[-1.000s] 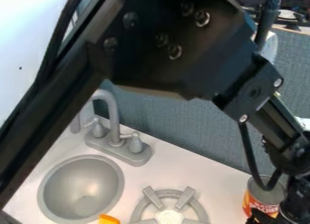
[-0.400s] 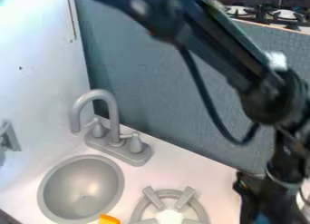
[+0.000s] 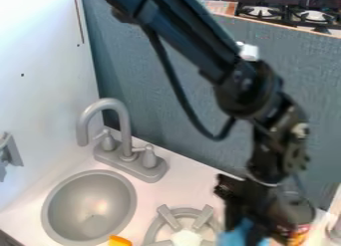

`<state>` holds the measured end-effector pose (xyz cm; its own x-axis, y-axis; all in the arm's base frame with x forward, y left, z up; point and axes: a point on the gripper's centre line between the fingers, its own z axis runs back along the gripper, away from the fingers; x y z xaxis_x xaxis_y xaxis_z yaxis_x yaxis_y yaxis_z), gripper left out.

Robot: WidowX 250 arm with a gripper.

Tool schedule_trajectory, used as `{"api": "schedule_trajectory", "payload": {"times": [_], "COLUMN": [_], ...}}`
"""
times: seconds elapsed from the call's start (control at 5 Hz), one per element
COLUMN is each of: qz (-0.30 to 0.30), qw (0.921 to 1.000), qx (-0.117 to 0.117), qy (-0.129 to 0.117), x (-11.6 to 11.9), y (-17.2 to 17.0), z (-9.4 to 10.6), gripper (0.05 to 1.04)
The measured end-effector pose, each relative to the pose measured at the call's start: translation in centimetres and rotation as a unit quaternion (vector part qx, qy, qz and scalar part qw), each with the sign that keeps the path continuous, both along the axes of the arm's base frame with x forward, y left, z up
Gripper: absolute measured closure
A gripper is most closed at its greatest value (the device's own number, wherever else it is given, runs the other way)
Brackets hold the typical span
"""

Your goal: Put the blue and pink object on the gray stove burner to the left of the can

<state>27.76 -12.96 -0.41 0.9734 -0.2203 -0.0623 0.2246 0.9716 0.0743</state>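
Noting positions: the claw (image 3: 248, 224) hung at the lower right of the camera view, with a blue thing (image 3: 234, 236) at its lower end, directly below and slightly toward the burner (image 3: 160, 225). Contact looked likely; could not tell whether the claw was apart, together or clamped on the blue thing. Its long axis could not be read, being partly hidden behind black parts and reaching the view's lower edge. The can (image 3: 299, 234) stood upright just to the claw's right, partly covered. Judged key relation: blue thing between burner and can, nearer the claw than the sink (image 3: 90, 207), well off left.
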Motion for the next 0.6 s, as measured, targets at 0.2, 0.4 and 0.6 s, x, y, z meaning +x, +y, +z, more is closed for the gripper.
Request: {"api": "schedule_trajectory", "payload": {"times": [0.2,0.4,0.6], "qz": [0.054,0.096,0.1], "qw": [0.9981,0.9949,0.9934], "qx": [0.028,0.025,-0.02], "qy": [0.001,-0.018,-0.053], "x": [-0.8,-0.9,0.0], "y": [3.0,4.9,5.7], "z": [-1.3,-2.4,-3.3], "gripper": [0.631,0.631,0.631]}}
